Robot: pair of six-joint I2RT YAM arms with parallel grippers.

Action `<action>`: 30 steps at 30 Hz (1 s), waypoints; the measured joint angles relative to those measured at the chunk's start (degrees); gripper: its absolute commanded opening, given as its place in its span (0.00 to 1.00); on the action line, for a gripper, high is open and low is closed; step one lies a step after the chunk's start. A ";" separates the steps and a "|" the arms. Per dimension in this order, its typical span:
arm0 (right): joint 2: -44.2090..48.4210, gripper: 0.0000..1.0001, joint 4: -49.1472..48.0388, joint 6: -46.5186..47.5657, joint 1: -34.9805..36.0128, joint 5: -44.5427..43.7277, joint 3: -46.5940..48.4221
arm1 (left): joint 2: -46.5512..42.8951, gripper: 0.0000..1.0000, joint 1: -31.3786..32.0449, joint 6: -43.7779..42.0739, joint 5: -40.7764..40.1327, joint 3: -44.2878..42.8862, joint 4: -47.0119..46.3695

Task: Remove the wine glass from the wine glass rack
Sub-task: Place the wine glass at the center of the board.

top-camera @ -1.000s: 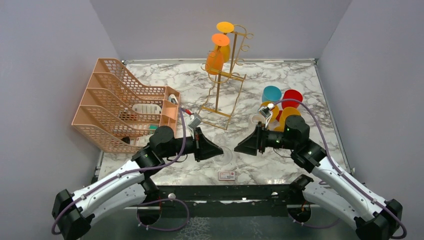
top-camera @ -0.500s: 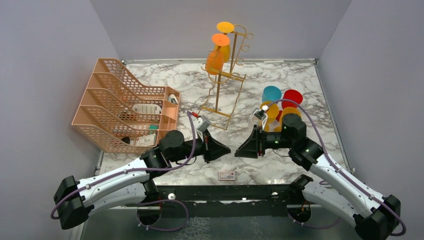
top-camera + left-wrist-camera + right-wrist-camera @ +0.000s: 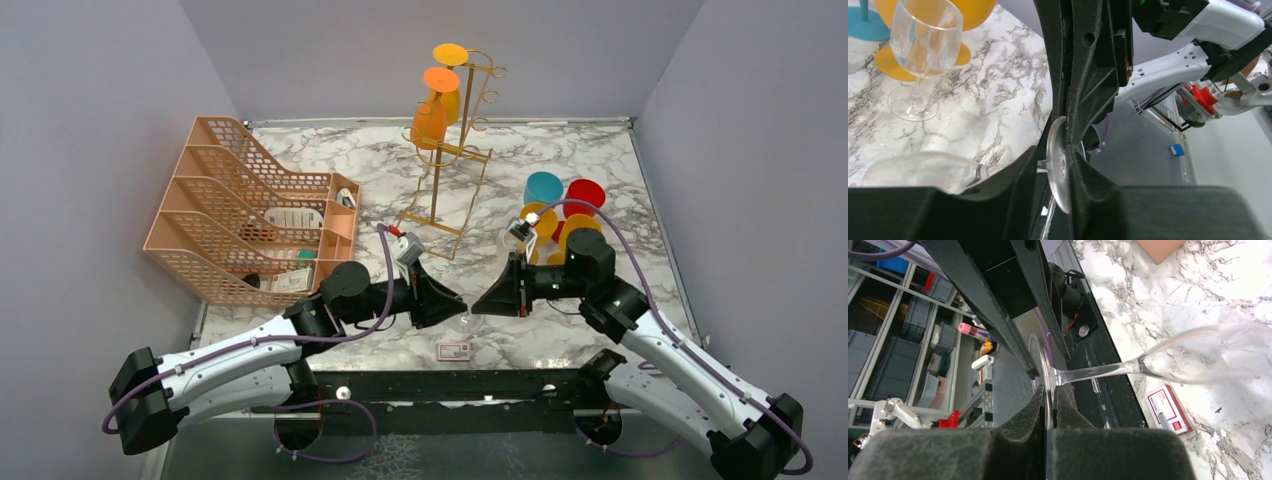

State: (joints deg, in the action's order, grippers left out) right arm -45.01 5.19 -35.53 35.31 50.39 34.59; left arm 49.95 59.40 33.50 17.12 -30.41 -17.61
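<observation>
A clear wine glass [image 3: 1148, 362] is held well in front of the wine glass rack [image 3: 452, 150], already off it. Its foot is clenched in the jaws of the right gripper [image 3: 1048, 407]. The jaws of the left gripper [image 3: 1055, 170] are set around the same foot, but they are opening. Two orange glasses [image 3: 430, 118] are seen hung on the rack.

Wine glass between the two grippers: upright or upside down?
Upside down. In the right wrist view the wine glass has its bowl hanging down, its foot pinched by the right gripper.
</observation>
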 measured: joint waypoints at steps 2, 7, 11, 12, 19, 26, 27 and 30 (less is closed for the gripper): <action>0.72 0.01 -0.09 -0.17 0.00 0.00 0.00 | -0.92 0.43 0.07 -0.15 0.13 0.07 -0.04; 1.57 0.01 -0.61 0.31 0.00 -0.04 0.00 | -1.97 0.46 0.11 0.37 1.09 0.13 1.07; 1.44 0.01 -0.61 1.49 0.00 -0.15 0.00 | -1.88 0.45 0.35 1.62 1.92 0.13 2.75; 1.38 0.01 -0.61 1.73 0.00 -0.17 0.00 | -1.81 0.45 0.48 1.84 1.97 0.13 2.93; 0.66 0.01 -0.55 3.61 -0.02 -0.96 0.07 | 0.22 0.26 0.90 2.99 1.90 0.13 3.67; 0.68 0.07 -0.42 6.21 -0.02 -1.44 0.17 | 1.81 0.00 1.49 4.55 1.16 0.13 3.69; 0.79 0.13 -0.52 6.82 -0.02 -1.42 0.17 | 1.75 0.00 1.49 4.74 0.96 0.13 3.74; 0.92 0.36 -0.81 7.10 0.00 -1.38 0.31 | 1.27 0.00 1.49 3.96 0.72 0.13 3.96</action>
State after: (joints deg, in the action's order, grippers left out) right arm -44.10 4.38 -28.42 35.31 49.01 34.89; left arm 51.22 60.88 37.45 17.85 -30.28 -13.65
